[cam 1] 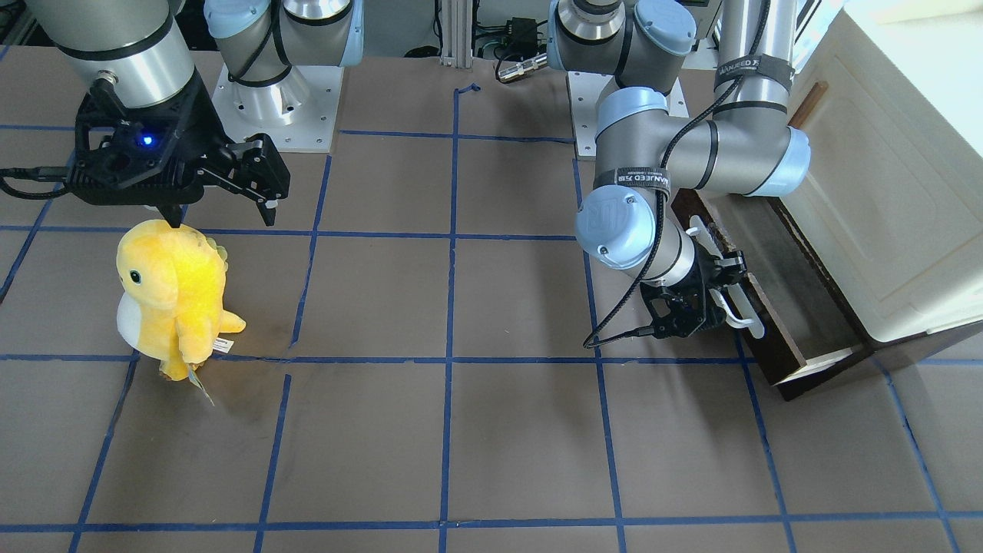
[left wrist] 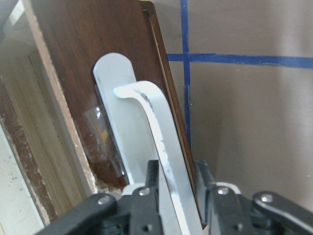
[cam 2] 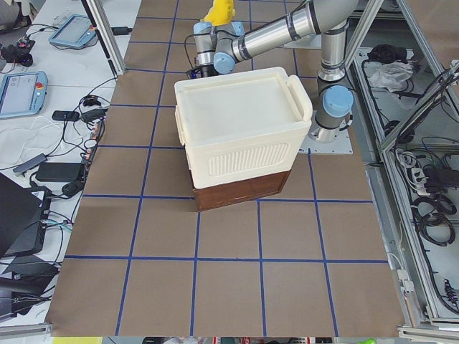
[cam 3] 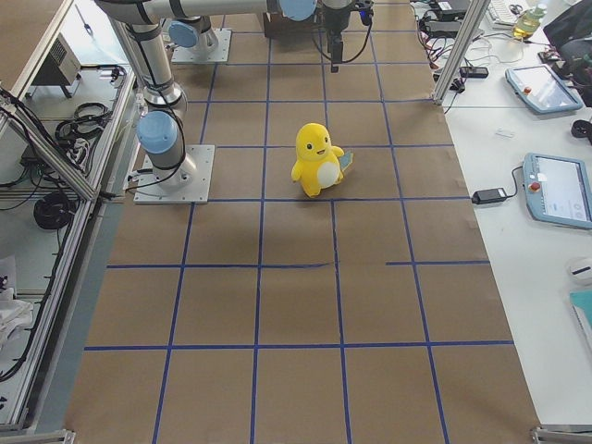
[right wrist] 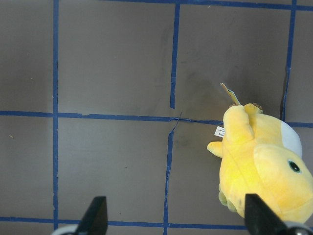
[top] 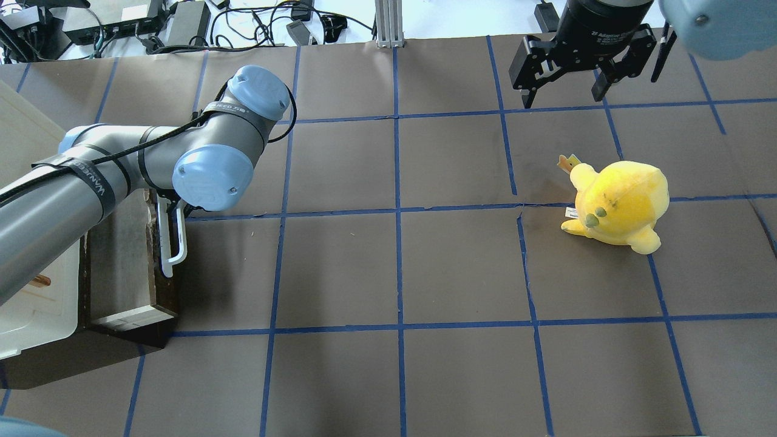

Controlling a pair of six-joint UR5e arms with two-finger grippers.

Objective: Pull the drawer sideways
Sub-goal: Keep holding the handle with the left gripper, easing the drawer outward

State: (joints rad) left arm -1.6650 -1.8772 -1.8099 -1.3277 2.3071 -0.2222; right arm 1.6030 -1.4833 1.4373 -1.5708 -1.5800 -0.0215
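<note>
1. My left wrist view shows the left gripper [left wrist: 176,196] part open around the long white bar handle [left wrist: 156,132] of the dark brown wooden drawer [cam 1: 776,307]; overhead, the arm hides this.
2. Front view: drawer partly out beneath the cream-white cabinet [cam 1: 883,192].
3. Right gripper [top: 567,85] spread wide, holding nothing, above the table near the yellow plush toy [top: 619,203].

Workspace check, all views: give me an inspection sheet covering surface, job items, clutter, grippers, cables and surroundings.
Surface: brown table with a blue tape grid.
Job's things: drawer partly open under the cream cabinet; white bar handle on its dark front.
Clutter: yellow plush toy standing on the robot's right half.
Grippers: left gripper part open around the handle; right gripper open, empty, above the table near the toy.
Cables: black cable running along the left arm.
Surroundings: teach pendants on the side bench.
</note>
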